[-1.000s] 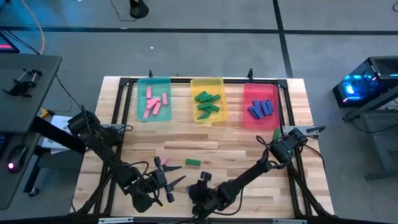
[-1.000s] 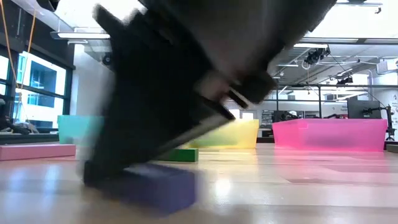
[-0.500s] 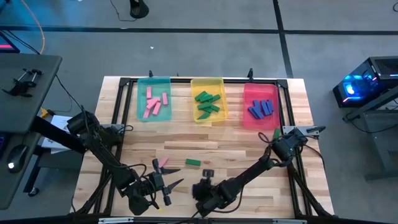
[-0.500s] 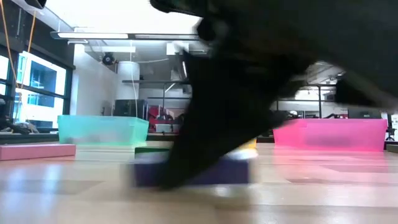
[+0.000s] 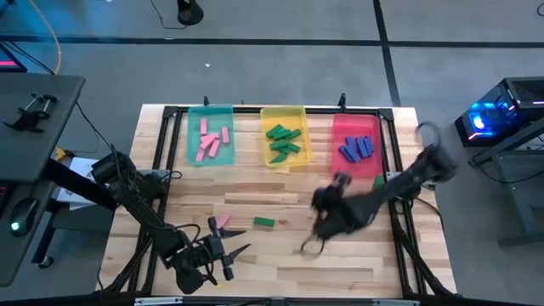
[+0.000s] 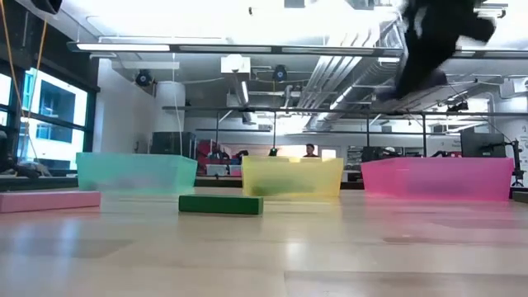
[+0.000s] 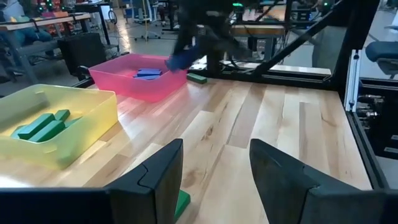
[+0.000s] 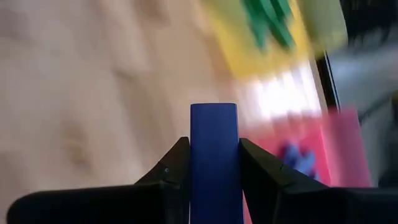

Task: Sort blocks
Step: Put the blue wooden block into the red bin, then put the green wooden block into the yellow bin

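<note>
My right gripper [image 5: 325,218] shows blurred above the middle-right of the table, shut on a blue block [image 8: 213,140]. In the left wrist view the block [image 7: 177,60] shows by the red tray. My left gripper [image 5: 226,251] waits open near the table's near edge. Close beyond it a pink block [image 5: 223,223] and a green block [image 5: 263,222] lie flat on the wood. Pink blocks [image 5: 212,140] lie in the teal tray, green blocks [image 5: 285,140] in the yellow tray and blue blocks [image 5: 357,148] in the red tray. My right gripper pinches the blue block between its two fingers [image 8: 173,171], one on each long side. The block lies along the fingers, and its free end [image 8: 213,115] sticks out past their tips. It is lifted clear of the table.
The teal tray [image 5: 191,115], yellow tray [image 5: 265,115] and red tray [image 5: 338,121] stand in a row along the far edge. Another green block [image 5: 377,183] lies right of the red tray. A black frame rail [image 5: 272,109] runs round the table.
My right gripper, shut on the blue block, has lifted it off the wood by the near edge. It has swung fast up and toward the far right, toward the red tray. The low view, earlier filled by that arm, now shows only a blur at its top.
</note>
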{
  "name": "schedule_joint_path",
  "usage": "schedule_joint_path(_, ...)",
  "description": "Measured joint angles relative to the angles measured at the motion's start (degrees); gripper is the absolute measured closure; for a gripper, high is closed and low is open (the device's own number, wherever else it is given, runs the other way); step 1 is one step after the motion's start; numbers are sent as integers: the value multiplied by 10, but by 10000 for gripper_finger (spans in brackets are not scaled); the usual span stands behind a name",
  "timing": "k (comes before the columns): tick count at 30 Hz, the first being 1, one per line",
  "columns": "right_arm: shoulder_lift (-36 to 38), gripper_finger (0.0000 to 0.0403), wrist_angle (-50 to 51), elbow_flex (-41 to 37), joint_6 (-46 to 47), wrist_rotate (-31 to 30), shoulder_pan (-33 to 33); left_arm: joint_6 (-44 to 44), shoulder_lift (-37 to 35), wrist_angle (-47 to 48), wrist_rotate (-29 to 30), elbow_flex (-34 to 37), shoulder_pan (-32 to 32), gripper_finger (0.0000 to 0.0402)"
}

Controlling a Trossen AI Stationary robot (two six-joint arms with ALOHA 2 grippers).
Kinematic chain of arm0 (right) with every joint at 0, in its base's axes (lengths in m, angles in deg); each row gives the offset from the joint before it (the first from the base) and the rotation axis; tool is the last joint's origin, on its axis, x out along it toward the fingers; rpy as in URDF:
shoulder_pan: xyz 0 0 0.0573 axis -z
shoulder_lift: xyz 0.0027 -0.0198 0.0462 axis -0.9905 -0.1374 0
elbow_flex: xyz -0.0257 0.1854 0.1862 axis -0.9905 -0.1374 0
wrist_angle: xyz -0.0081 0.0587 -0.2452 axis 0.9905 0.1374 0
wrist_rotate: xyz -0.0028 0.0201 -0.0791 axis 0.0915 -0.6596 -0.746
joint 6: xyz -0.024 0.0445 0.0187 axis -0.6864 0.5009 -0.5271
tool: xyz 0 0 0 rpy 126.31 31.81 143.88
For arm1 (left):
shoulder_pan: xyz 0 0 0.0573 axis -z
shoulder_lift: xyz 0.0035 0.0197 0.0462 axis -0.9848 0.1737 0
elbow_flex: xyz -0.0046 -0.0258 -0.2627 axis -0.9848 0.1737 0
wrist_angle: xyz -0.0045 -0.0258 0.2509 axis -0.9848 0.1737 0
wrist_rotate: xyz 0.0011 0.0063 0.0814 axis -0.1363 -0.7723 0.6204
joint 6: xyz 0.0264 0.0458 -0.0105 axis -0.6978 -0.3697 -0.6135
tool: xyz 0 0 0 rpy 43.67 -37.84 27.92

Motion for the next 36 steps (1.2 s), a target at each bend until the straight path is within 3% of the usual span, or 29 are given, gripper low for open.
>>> schedule_joint_path(4,138,317,-37,-149,17,38,102,-1,0,6,0,0,-9,230)
schedule_joint_path(9,259,317,-89,-274,6,77,294,-1,0,14,0,0,-28,230)
schedule_joint_path(14,287,317,-200,-341,-136,140,494,-1,0,19,-2,0,-50,230)
schedule_joint_path(19,266,317,-286,-366,-234,169,628,-1,0,26,-22,0,-69,230)
schedule_joint_path(23,258,304,-308,-366,-270,205,690,-1,0,27,-38,0,-76,230)
schedule_joint_path(29,258,243,-279,-366,-298,277,743,-1,0,27,-43,0,-77,230)
schedule_joint_path(33,258,216,-217,-350,-288,270,747,-1,0,33,-45,0,-75,230)
schedule_joint_path(36,272,212,-181,-334,-259,259,711,8,0,48,-45,0,-71,230)
